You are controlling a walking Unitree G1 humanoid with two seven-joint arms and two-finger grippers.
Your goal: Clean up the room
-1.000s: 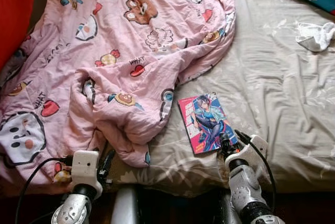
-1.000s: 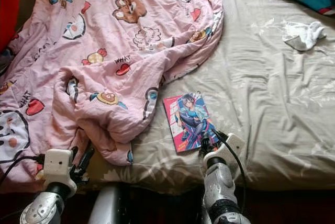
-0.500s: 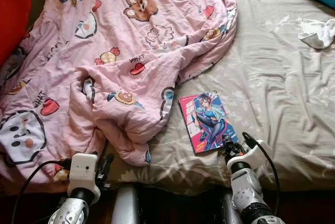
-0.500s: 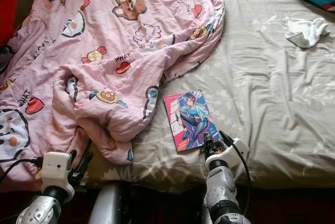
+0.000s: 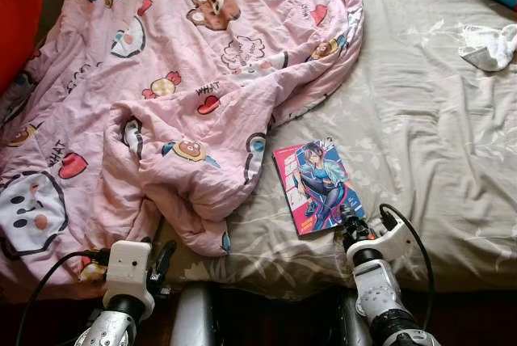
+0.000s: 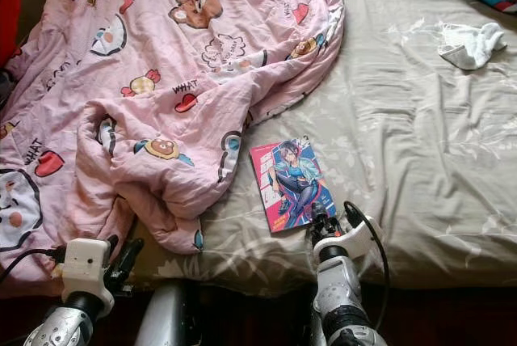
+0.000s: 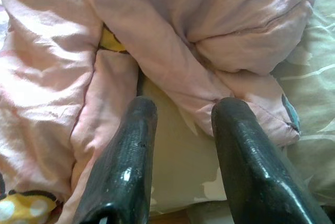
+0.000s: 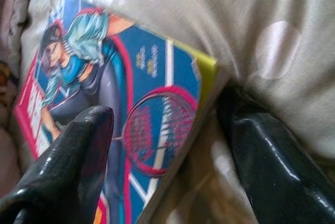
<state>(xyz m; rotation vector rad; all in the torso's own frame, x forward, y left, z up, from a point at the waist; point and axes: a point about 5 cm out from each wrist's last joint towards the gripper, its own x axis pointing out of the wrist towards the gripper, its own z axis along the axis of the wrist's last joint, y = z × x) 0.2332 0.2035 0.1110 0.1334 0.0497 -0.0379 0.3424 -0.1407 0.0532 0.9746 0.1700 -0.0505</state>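
Robot's right gripper (image 5: 349,222), fingers apart, straddles the near corner of the comic book (image 5: 317,187) at the bed's (image 5: 436,144) front edge; left gripper (image 7: 180,145) idles open.

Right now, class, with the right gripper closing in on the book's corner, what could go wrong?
1. The right gripper straddles only the book's near corner, one finger over the cover; so shallow a pinch may slip or bend it.
2. The other finger presses into the soft sheet and could grab fabric.
3. The pink blanket lies beside the book and might snag.
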